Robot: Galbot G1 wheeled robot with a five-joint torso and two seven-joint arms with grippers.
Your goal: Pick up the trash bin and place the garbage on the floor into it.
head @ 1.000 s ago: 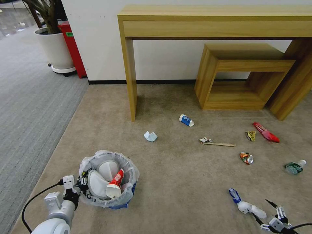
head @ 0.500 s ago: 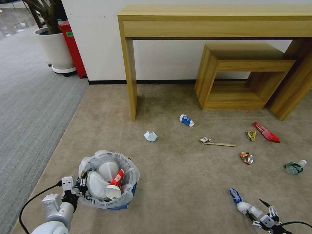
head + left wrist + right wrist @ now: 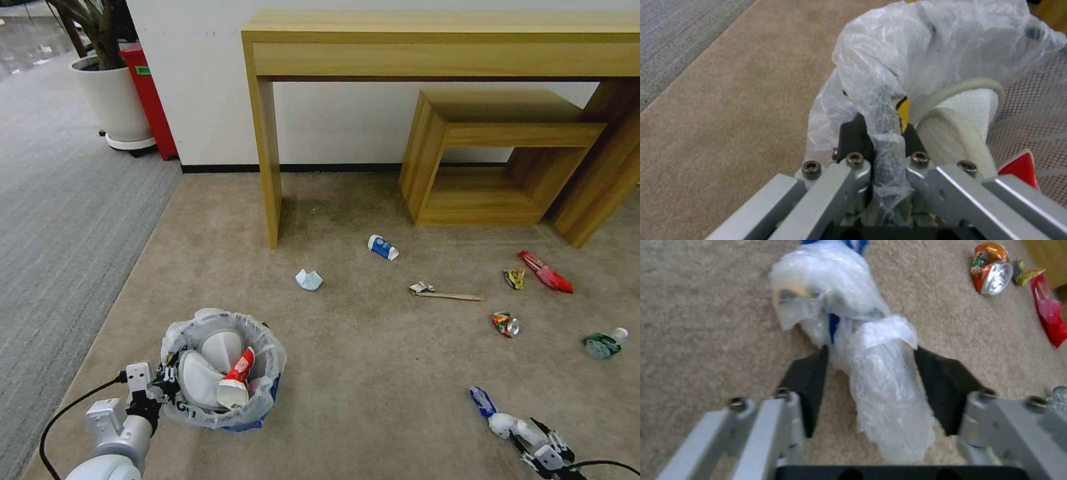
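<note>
Head view — where's the bin?
— Small round blue bag-lined trash bin (image 3: 223, 373) sits on beige carpet (image 3: 347, 347), my left gripper (image 3: 880, 140) clamped on its rim.
— Right?
— Right gripper (image 3: 871, 373) spread, straddling a crumpled clear plastic wrapper (image 3: 853, 333).

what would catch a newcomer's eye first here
Probably the trash bin at lower left, stuffed with white slippers, its bag rim pinched by the left gripper. Next, the right gripper, open around a crumpled plastic wrapper on the beige floor at lower right.
</note>
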